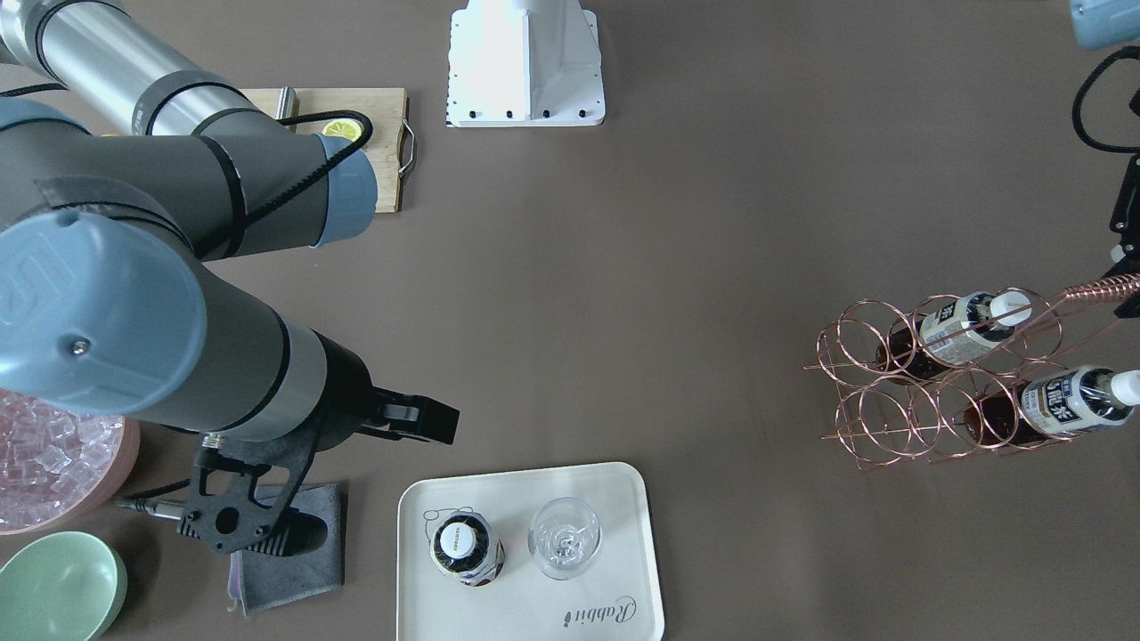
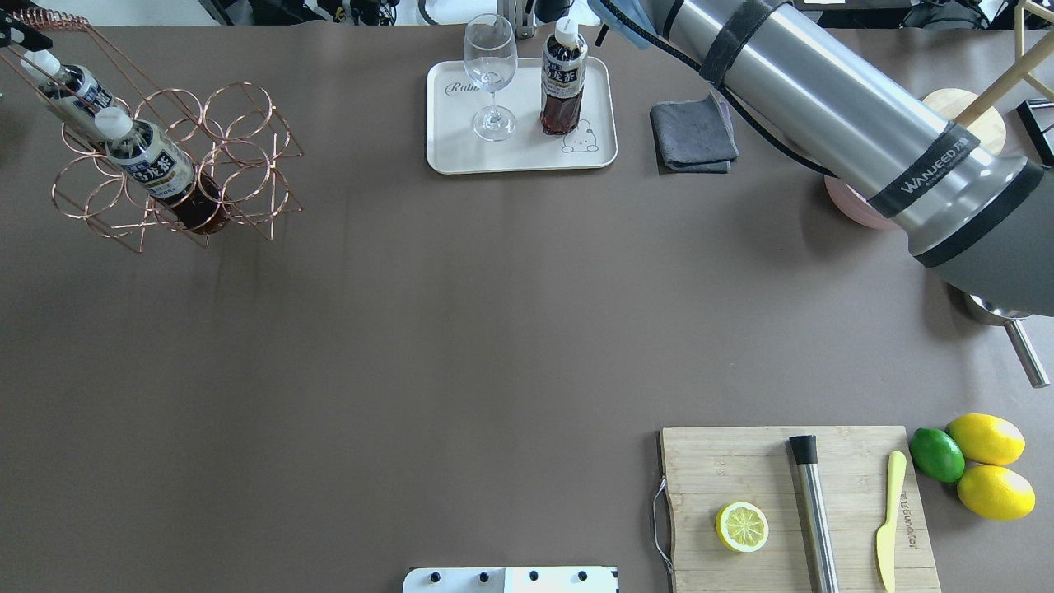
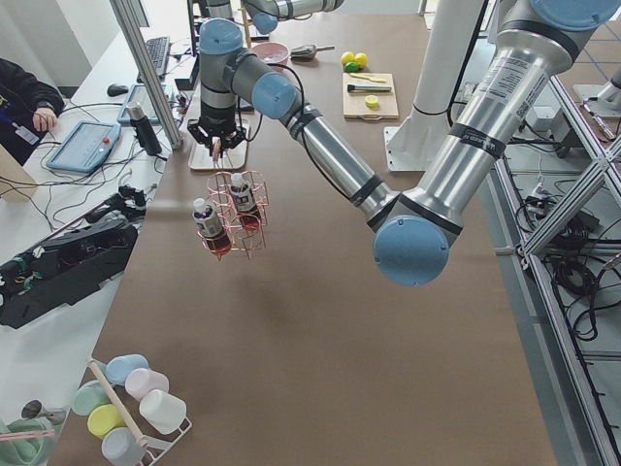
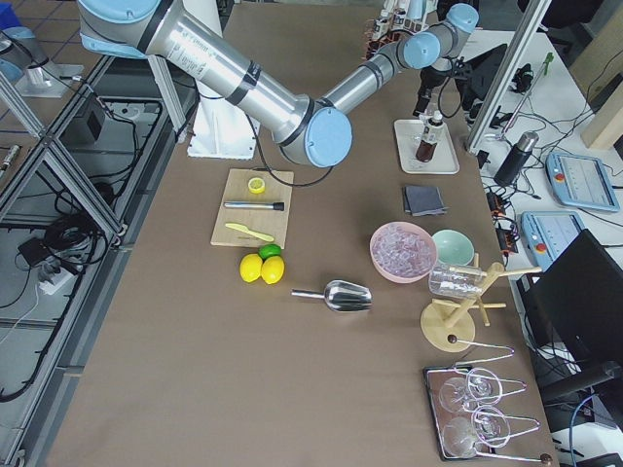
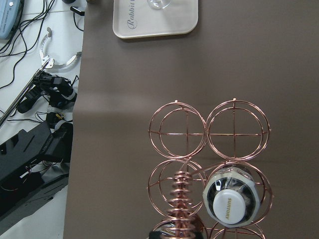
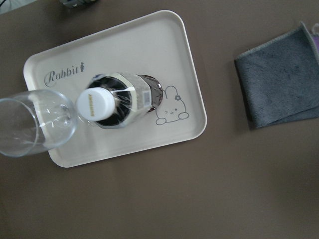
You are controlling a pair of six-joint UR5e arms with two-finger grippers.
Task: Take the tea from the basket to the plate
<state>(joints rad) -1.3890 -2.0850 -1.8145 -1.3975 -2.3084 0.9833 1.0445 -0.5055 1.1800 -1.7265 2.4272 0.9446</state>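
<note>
One tea bottle (image 1: 466, 547) stands upright on the cream "Rabbit" plate (image 1: 614, 499), next to a clear stemmed glass (image 1: 564, 537). It also shows in the right wrist view (image 6: 119, 102) and in the overhead view (image 2: 563, 82). Two more tea bottles (image 1: 966, 328) (image 1: 1060, 402) stand in the copper wire basket (image 3: 238, 209). My left gripper (image 1: 1124, 289) is shut on the basket's spiral handle (image 5: 182, 199). The basket hangs clear of the table. My right gripper (image 1: 427, 420) hangs open and empty above and beside the plate.
A grey cloth (image 2: 693, 132) lies beside the plate. A pink bowl of ice (image 1: 53, 463) and a mint-green bowl (image 1: 58, 588) stand beyond it. A cutting board (image 2: 790, 502) carries a lemon half, a metal tube and a knife. The robot base (image 1: 525, 62) stands at the table's edge.
</note>
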